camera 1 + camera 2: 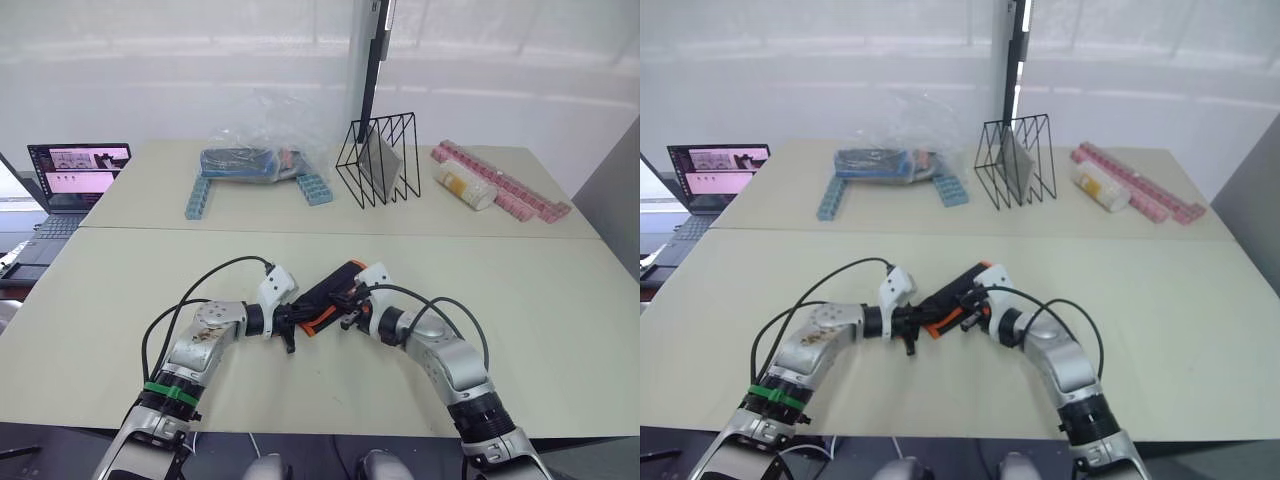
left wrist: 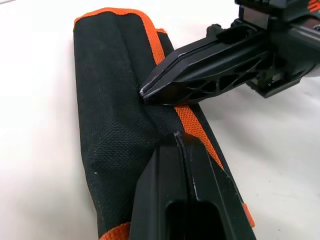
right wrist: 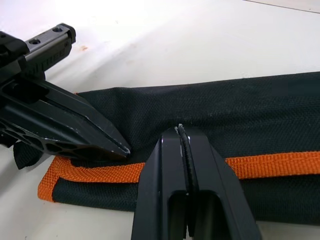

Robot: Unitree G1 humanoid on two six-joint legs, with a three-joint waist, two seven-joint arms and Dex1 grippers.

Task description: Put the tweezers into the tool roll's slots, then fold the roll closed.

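Now, scene: the tool roll (image 1: pixel 330 294) lies folded on the near table (image 1: pixel 560 300), a long black bundle with orange trim, set diagonally between the two arms.
Left gripper (image 2: pixel 182 145): fingers pressed together, tip resting on the roll's black fabric just beside the orange edge; nothing pinched between them.
Right gripper (image 3: pixel 181 134): fingers likewise pressed together, tip down on the top fold close to the trim, nearly meeting the other gripper.
Tweezers: none visible on the table; whether they sit inside the folded roll cannot be told.
Material: woven fabric, soft and limp, dimpling under each fingertip; it looks light and likely to slide on the smooth tabletop if pushed sideways.
Spring-back: the fold bulges along its length, so the flap probably lifts once pressure comes off.
Where to hold: the stitched orange border is the firmest line; a pinch across the doubled edge near mid-length should grip better than the slack middle panel.
Background: a clear bag (image 1: pixel 255 150), blue blocks (image 1: pixel 197 195), a wire rack (image 1: pixel 380 160) and pink blocks (image 1: pixel 510 185) sit well apart on the far table, a laptop beyond its left edge.
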